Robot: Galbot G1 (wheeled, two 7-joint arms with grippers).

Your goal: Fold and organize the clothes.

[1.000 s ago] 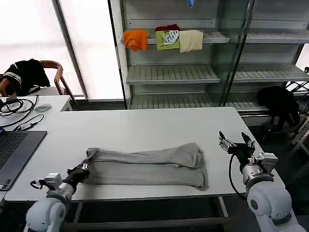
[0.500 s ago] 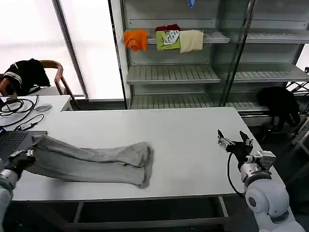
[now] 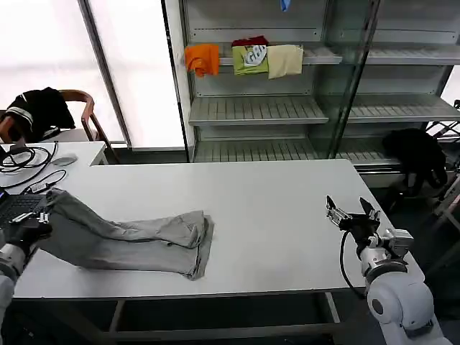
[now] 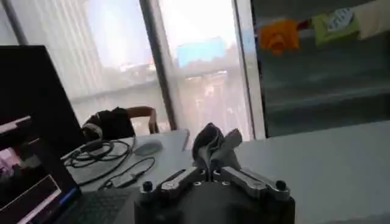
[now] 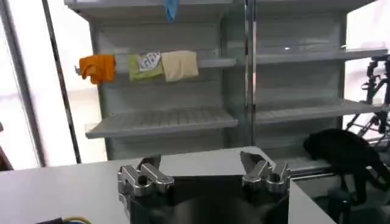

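Note:
The clothes, a light grey garment (image 3: 136, 241) folded into a long strip, lie across the left half of the white table (image 3: 266, 201). My left gripper (image 3: 32, 223) is at the table's far left edge, shut on one end of the strip and holding it high above the tabletop. A bunch of grey fabric (image 4: 213, 145) sticks out between its closed fingers in the left wrist view. The other end of the strip rests on the table near the middle. My right gripper (image 3: 352, 213) hovers open over the right end of the table with nothing in it, its fingers (image 5: 148, 170) set wide apart.
A laptop (image 3: 11, 208) and cables (image 3: 21, 158) sit at the far left beside my left gripper. Behind the table stands a shelf unit (image 3: 287, 108) with orange, green and cream folded garments (image 3: 244, 59). A black garment (image 3: 417, 154) hangs at the right, another on a chair (image 3: 43, 111) at the left.
My left gripper pulled the grey garment far to the left, from the table's middle to its left edge, and lifted its end. The right arm stayed where it was.

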